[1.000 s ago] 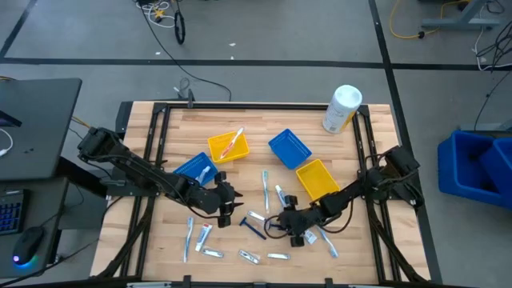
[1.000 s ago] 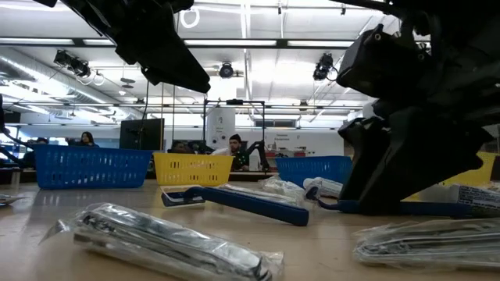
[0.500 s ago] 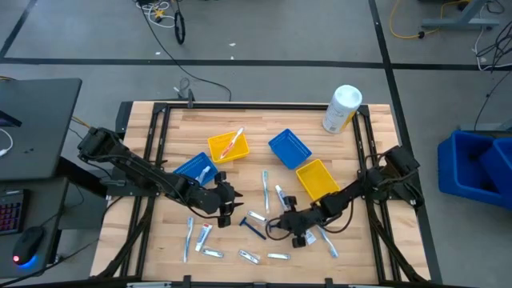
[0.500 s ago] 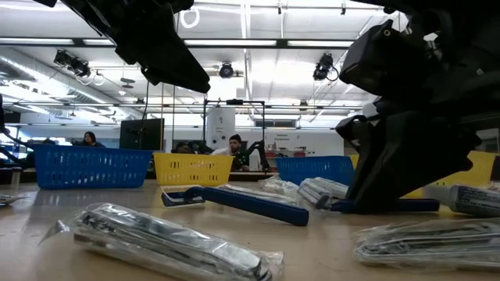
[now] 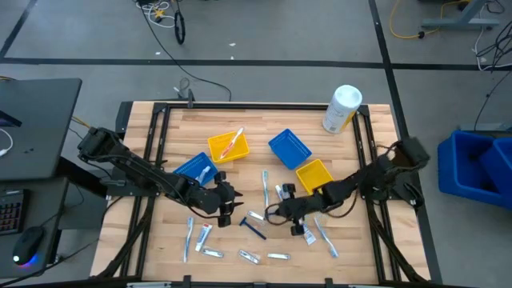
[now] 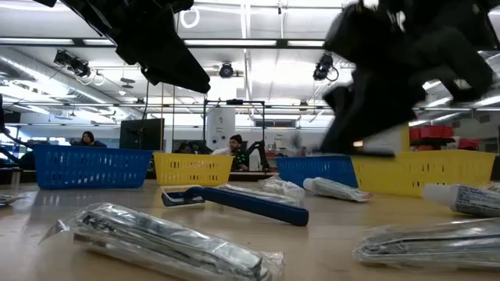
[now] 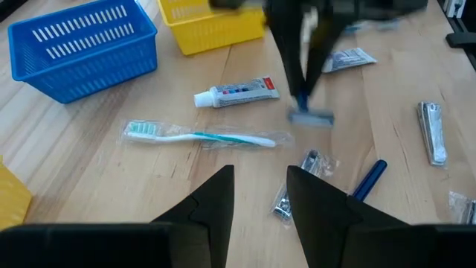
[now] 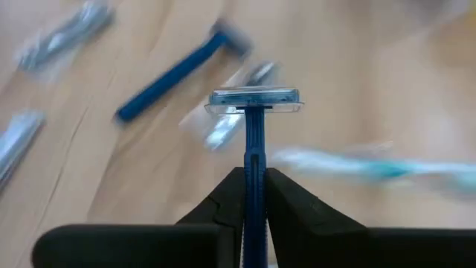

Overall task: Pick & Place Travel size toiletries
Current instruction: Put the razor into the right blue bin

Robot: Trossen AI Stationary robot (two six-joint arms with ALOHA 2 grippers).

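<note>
Task judged partly done: red toothbrush [image 5: 232, 142] seen in yellow bin [image 5: 228, 147], another item in blue bin [image 5: 195, 167]. Blue razor [image 8: 254, 130] clamped in right gripper [image 8: 254, 199], lifted above table near centre. Left gripper [image 7: 260, 195] held open above table [image 5: 192, 128], empty. Second razor [image 5: 254, 230], toothbrush [image 7: 199, 135], toothpaste tube [image 7: 236, 93] left loose. White container [image 5: 342, 108] at far corner, clear of path.

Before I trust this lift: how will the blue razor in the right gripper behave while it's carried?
The blue razor looks stiff: its handle stands straight out of the right gripper without sagging. It is probably light, being slim plastic. Pinched only on the narrow handle, with the wide head out ahead, it might twist or slip if bumped.
</note>
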